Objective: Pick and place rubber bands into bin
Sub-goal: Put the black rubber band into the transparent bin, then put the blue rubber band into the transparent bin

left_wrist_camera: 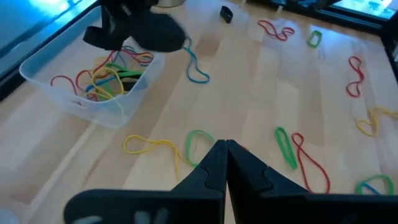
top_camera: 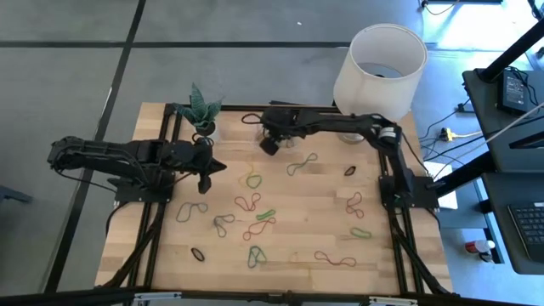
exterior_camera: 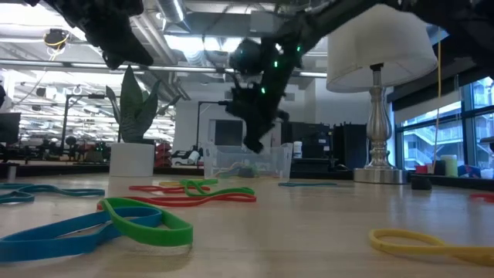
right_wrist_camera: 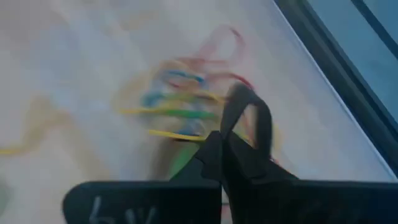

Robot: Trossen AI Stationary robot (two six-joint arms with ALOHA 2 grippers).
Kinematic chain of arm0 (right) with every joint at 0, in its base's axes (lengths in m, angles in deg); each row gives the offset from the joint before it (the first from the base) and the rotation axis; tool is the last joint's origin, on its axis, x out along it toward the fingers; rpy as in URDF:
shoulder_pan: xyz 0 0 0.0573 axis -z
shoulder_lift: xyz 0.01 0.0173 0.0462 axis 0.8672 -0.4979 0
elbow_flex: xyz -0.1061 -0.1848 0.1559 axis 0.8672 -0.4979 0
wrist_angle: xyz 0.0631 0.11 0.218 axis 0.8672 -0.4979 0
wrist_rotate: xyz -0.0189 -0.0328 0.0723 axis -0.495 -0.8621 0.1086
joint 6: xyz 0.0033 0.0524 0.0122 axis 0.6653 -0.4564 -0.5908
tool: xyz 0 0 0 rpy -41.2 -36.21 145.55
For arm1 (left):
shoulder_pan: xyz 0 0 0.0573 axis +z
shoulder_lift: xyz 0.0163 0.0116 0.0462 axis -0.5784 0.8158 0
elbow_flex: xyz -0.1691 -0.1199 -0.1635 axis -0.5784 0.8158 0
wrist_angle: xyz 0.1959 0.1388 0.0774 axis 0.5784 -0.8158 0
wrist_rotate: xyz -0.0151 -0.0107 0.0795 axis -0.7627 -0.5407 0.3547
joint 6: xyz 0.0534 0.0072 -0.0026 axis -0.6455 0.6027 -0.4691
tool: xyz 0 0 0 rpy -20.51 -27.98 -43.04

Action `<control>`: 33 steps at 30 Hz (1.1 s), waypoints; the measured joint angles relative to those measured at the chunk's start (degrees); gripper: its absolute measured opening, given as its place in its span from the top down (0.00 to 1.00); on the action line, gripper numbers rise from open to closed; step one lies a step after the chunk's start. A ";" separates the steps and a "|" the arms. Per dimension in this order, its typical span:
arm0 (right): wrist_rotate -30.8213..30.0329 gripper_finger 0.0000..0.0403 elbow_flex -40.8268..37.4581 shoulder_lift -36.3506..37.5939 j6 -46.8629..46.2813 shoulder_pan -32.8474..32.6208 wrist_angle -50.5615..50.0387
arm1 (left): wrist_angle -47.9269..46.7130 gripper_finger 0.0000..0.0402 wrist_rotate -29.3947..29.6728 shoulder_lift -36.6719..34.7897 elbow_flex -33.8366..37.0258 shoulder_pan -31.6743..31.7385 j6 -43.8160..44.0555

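Note:
The clear bin (left_wrist_camera: 81,93) stands at the table's far middle, with several red, yellow, green and blue rubber bands (left_wrist_camera: 112,74) in it. My right gripper (top_camera: 270,143) hangs just above the bin, slanting down, shut on a black rubber band (right_wrist_camera: 249,118). In the low view it shows over the bin (exterior_camera: 248,162). My left gripper (left_wrist_camera: 225,149) is shut and empty, above the table left of centre (top_camera: 206,178). Many more rubber bands (top_camera: 253,202) lie flat across the table. My right gripper pinches the black rubber band between its two fingertips, by one end of the loop (right_wrist_camera: 227,134). The rest of the loop sticks out past the fingertips. The fingers slant down from the table's right, and the band is lifted clear above the bin.
A lamp with a white shade (top_camera: 380,59) stands at the far right corner, and a plant in a white pot (top_camera: 202,127) at the far left of centre. A blue band (left_wrist_camera: 198,71) lies just beside the bin. Loose bands cover the middle and near table.

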 joint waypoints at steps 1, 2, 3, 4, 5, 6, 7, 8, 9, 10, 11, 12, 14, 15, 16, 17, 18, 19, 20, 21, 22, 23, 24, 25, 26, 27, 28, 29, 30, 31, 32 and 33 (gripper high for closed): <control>-0.10 0.98 0.00 -0.66 0.27 0.72 -0.30 | 0.02 1.00 -0.02 0.00 0.00 0.00 0.42; -0.11 0.97 0.00 -1.19 1.08 1.28 -1.00 | -0.02 1.00 -0.02 0.00 0.00 0.00 0.88; -0.12 0.95 0.00 -1.63 1.37 1.78 -1.93 | 0.00 1.00 0.00 0.00 0.00 0.00 1.23; -0.17 0.93 0.00 -1.99 1.44 2.30 -2.97 | 0.00 1.00 0.00 0.00 0.00 0.00 1.37; -0.23 0.92 0.00 -2.33 1.35 2.66 -3.68 | 0.00 1.00 0.00 0.00 0.00 0.00 1.41; -0.27 0.90 0.00 -2.55 1.32 2.93 -4.18 | 0.00 1.00 0.00 0.00 0.00 0.00 1.44; -0.24 0.88 0.00 -2.61 1.40 3.13 -4.86 | 0.00 1.00 0.00 0.00 0.00 0.00 1.61; -0.24 0.86 0.00 -2.61 1.43 3.33 -5.20 | 0.00 1.00 0.06 0.00 0.00 0.00 1.92; -0.25 0.83 0.00 -2.59 1.39 3.41 -4.95 | 0.00 1.00 0.18 0.00 0.00 0.00 2.19; -0.23 0.81 0.00 -2.56 1.34 3.41 -4.66 | 0.00 1.00 0.18 0.00 0.00 0.00 2.28; -0.23 0.79 0.00 -2.35 1.36 3.48 -4.70 | 0.00 1.00 0.18 0.00 0.00 0.00 2.28; -0.21 0.77 0.00 -2.25 1.41 3.52 -4.80 | -0.02 1.00 0.18 0.00 0.00 0.00 2.30; -0.22 0.73 0.00 -2.05 1.40 3.52 -4.49 | -0.02 1.00 0.45 0.00 0.00 0.00 2.30; -0.21 0.71 0.00 -2.03 1.26 3.54 -4.72 | -0.02 1.00 0.62 0.00 0.00 0.00 2.30; -0.17 0.69 0.00 -1.92 1.15 3.55 -5.35 | 0.00 1.00 0.64 0.00 0.00 0.00 2.30; -0.12 0.68 -0.01 -1.65 1.03 3.57 -6.25 | -0.01 1.00 0.65 0.00 0.00 0.00 2.30; -0.10 0.67 -0.02 -1.23 1.00 3.56 -6.75 | -0.01 1.00 0.64 0.00 0.00 0.00 2.30; -0.12 0.66 -0.02 -0.65 1.02 3.54 -6.88 | -0.02 1.00 0.64 0.00 0.00 0.00 2.24; -0.10 0.66 -0.02 0.13 1.04 3.53 -7.11 | -0.01 1.00 0.64 0.00 0.00 0.00 1.90; -0.12 0.66 -0.02 1.01 1.04 3.33 -7.36 | -0.01 1.00 0.64 0.00 0.00 0.00 1.63; -0.12 0.67 -0.02 1.97 1.05 3.18 -7.40 | -0.03 1.00 0.64 0.00 0.00 0.00 1.32; -0.11 0.67 -0.02 2.96 1.05 3.01 -7.45 | -0.02 1.00 0.64 0.00 0.00 0.00 1.02; 0.04 0.69 -0.02 3.93 0.92 2.85 -7.71 | -0.02 1.00 0.55 0.00 0.00 0.00 0.78; 0.65 0.70 -0.02 4.93 0.29 2.72 -7.97 | -0.03 1.00 0.35 0.00 0.01 0.00 0.35; 1.53 0.73 -0.02 6.04 -0.49 2.56 -8.69 | -0.02 1.00 0.01 0.00 0.00 0.00 -0.39; 2.58 0.76 -0.30 7.23 -1.48 2.41 -9.59 | -0.03 1.00 -0.07 0.00 0.00 0.00 -1.20; 3.23 0.79 -0.68 8.50 -2.42 2.06 -10.47 | 0.00 1.00 -0.27 0.00 0.00 0.00 -1.75; 3.66 0.83 -1.27 9.83 -3.59 1.63 -11.31 | 0.00 1.00 -0.53 0.00 0.00 0.00 -2.01; 3.67 0.87 -2.20 11.29 -4.85 0.90 -12.14 | 0.00 1.00 -0.93 0.00 0.00 0.00 -2.03; 3.66 0.92 -3.64 12.86 -5.89 -0.03 -12.61 | 0.02 1.00 -1.46 0.00 0.00 0.00 -1.66; 3.64 0.96 -5.51 14.62 -6.86 -1.17 -12.33 | 0.00 1.00 -1.65 0.02 0.00 0.00 -0.83; 3.80 0.98 -7.75 16.62 -8.26 -2.48 -11.57 | 0.00 0.99 -1.90 0.04 0.00 -0.01 0.12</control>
